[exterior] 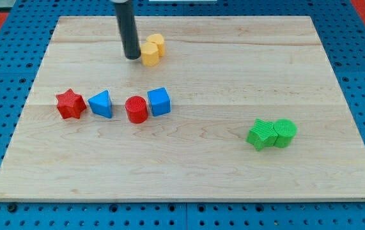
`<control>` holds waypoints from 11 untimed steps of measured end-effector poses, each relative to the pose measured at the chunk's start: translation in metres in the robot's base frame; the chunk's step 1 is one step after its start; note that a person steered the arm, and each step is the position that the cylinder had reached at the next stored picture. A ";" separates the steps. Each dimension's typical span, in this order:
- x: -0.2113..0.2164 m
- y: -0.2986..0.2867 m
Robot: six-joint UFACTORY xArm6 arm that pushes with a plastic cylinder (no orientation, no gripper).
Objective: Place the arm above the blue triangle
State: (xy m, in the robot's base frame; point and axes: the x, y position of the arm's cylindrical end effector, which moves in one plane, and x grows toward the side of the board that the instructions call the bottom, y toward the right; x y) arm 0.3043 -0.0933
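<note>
The blue triangle lies on the wooden board at the view's left, between a red star on its left and a red cylinder on its right. My dark rod comes down from the view's top, and my tip rests on the board just left of two yellow blocks. The tip is above and to the right of the blue triangle in the view, well apart from it.
A blue cube touches the red cylinder's right side. A green star-like block and a green cylinder sit together at the view's right. The wooden board lies on a blue pegboard.
</note>
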 end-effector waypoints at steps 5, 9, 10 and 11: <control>-0.062 -0.063; 0.057 -0.100; 0.069 -0.053; 0.092 -0.059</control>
